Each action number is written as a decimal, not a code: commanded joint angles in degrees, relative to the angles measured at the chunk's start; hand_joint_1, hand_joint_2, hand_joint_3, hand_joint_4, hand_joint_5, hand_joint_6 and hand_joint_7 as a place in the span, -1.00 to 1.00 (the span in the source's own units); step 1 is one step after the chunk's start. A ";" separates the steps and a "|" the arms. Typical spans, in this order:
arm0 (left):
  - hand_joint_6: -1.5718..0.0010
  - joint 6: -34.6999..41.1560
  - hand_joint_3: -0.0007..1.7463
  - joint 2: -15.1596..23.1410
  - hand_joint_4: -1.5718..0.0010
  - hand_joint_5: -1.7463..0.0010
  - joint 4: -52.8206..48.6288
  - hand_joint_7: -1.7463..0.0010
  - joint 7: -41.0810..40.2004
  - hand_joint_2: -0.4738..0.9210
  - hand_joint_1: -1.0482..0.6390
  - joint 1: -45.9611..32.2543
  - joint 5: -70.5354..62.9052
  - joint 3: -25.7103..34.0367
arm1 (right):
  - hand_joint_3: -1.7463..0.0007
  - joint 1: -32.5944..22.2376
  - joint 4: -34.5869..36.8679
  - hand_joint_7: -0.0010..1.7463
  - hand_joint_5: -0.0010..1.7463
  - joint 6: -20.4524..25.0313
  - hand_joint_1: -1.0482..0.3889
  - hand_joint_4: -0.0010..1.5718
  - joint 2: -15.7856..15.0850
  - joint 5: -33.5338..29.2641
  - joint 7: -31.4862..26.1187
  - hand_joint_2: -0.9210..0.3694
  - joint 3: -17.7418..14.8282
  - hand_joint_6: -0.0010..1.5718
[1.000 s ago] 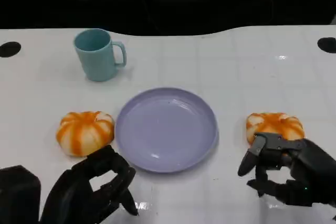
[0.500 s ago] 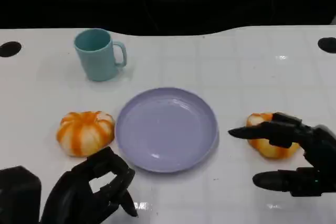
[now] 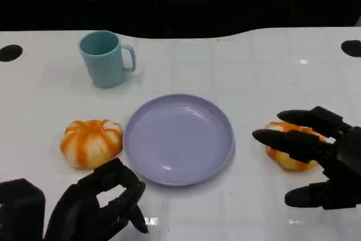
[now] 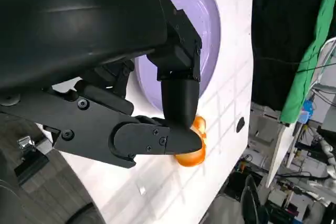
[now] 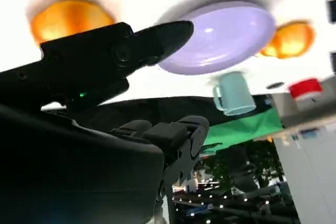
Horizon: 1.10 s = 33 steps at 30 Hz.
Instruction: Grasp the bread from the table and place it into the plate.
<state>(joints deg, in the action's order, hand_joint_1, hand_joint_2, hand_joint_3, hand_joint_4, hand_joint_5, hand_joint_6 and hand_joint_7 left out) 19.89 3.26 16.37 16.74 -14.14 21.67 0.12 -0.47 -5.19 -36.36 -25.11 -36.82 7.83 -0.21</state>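
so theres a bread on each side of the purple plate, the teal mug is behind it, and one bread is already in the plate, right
Not quite: the plate holds nothing. The head view shows both breads on the table, the left bread beside the plate and the right bread under the open right hand. The mug does stand behind.

We see a white table point(image 3: 237, 66) carrying four things — a purple plate point(image 3: 178, 138) at centre, a teal mug point(image 3: 105, 58) behind it to the left, an orange-striped bread point(image 3: 90, 141) just left of the plate, and a second bread point(image 3: 289, 156) to its right — all apart.
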 commanded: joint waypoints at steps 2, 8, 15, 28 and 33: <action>0.25 -1.51 -0.63 0.49 0.00 -1.00 -0.71 -1.00 -0.04 1.00 -0.44 0.49 -0.69 0.09 | 1.00 -0.26 -2.73 -0.99 -0.62 4.35 -0.01 -0.99 -2.58 -6.52 -1.64 -0.79 0.68 -0.58; 0.25 -1.49 -0.62 0.53 0.01 -1.00 -0.74 -0.98 -0.20 1.00 -0.44 0.54 -0.64 0.04 | 1.00 1.50 -2.39 -0.99 -0.59 8.15 -0.03 -0.97 -4.53 -11.43 -1.63 -0.78 3.16 -0.57; 0.24 -1.49 -0.63 0.22 0.02 -1.00 -0.89 -0.96 -0.15 1.00 -0.43 0.56 -0.23 0.22 | 0.99 6.03 4.42 -0.98 -0.59 9.21 -0.12 -0.88 -6.43 -15.20 -5.28 -0.80 7.32 -0.50; 0.26 -0.50 -0.62 0.02 0.03 -1.00 -0.07 -0.97 -0.82 1.00 -0.42 0.32 -0.29 0.18 | 1.00 16.18 20.30 -1.00 -0.77 10.50 -0.14 -0.73 -7.91 -18.32 -9.46 -0.86 15.85 -0.50; 0.24 -0.44 -0.63 0.01 0.02 -1.00 0.06 -0.98 -0.97 1.00 -0.43 0.34 -0.50 0.10 | 1.00 18.83 22.90 -1.00 -0.82 12.75 -0.11 -0.69 -7.23 -18.23 -8.22 -0.87 18.62 -0.50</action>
<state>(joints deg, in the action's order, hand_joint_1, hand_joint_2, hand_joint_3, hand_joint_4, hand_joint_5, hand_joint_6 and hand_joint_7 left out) 19.21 2.84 15.93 16.68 -13.97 21.64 -0.06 16.68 16.42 -24.61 -31.75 -55.24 -0.96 17.28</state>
